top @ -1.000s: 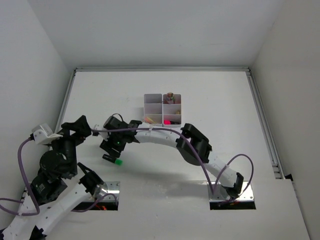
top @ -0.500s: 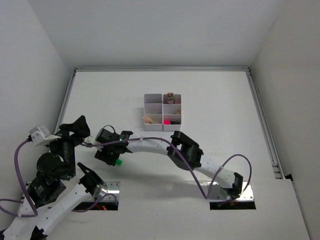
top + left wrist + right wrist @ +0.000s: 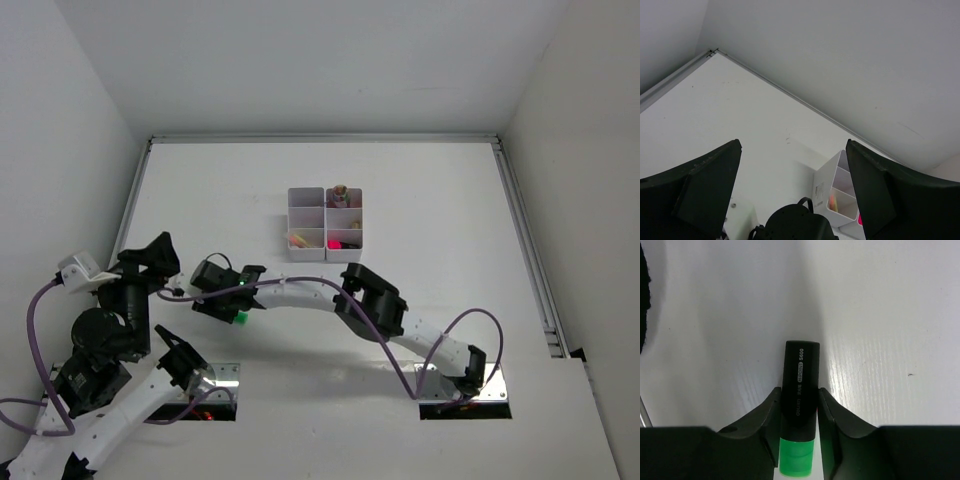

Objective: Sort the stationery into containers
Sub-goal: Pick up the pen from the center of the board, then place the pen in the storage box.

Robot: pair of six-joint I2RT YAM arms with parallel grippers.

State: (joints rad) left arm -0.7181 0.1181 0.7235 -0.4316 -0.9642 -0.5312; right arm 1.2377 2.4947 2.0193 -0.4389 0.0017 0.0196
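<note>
Green-capped highlighter point(image 3: 800, 375) flat on the table point(image 3: 880, 315), clamped in our right gripper point(image 3: 799, 392), cap toward the wrist; our left gripper point(image 3: 792, 145) splayed, holding nothing; organiser tray point(image 3: 306, 200) well beyond the right gripper

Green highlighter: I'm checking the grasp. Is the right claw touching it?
Touching. The right wrist view shows the right claw with both fingers pressed against the sides of the highlighter, no gap.

highlighter point(image 3: 801, 365): black body, green cap, white lettering
organiser tray point(image 3: 325, 212): white
tabletop point(image 3: 420, 200): white
right tool point(image 3: 799, 396): black
</note>
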